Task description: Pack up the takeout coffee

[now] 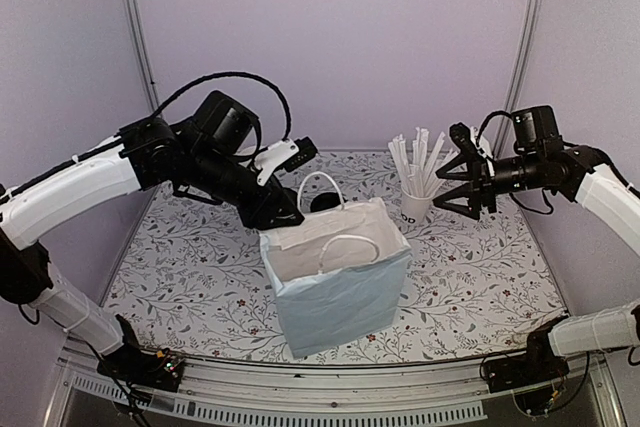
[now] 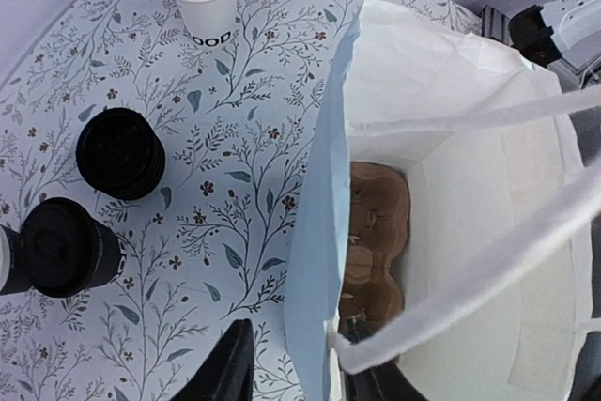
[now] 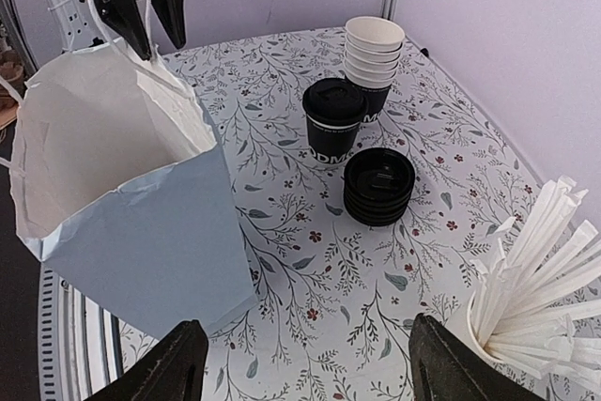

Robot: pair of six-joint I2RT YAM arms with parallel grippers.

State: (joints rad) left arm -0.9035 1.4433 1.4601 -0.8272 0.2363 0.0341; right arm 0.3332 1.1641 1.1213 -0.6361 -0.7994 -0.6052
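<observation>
well, the floral-print tabletop is the biggest thing i have in view, and everything sits on it. my left arm reaches in over the white paper bag, which stands upright near the middle with its mouth open and both handle loops raised. the left fingers straddle the rim of the bag wall that faces the cups, one finger outside and one inside. they are partly spread. in the left wrist view a strip of tabletop shows between the outer finger and the paper, so they are not pinching the bag.

my right arm hangs off to the right, near the straws. the right fingers are spread wide with nothing between them.

down in the bag a brown cardboard cup carrier lies on the bottom. a white cup of paper-wrapped straws stands just beside the bag's right side.

behind the bag i see a nested stack of whitish-rimmed cups, then the takeout coffee, then a low stack of black lids. the takeout coffee is a black cup with its black lid on. it stands upright on the tabletop, outside the bag, close against the cup stack and just beside the lids, apart from both sets of fingers.
</observation>
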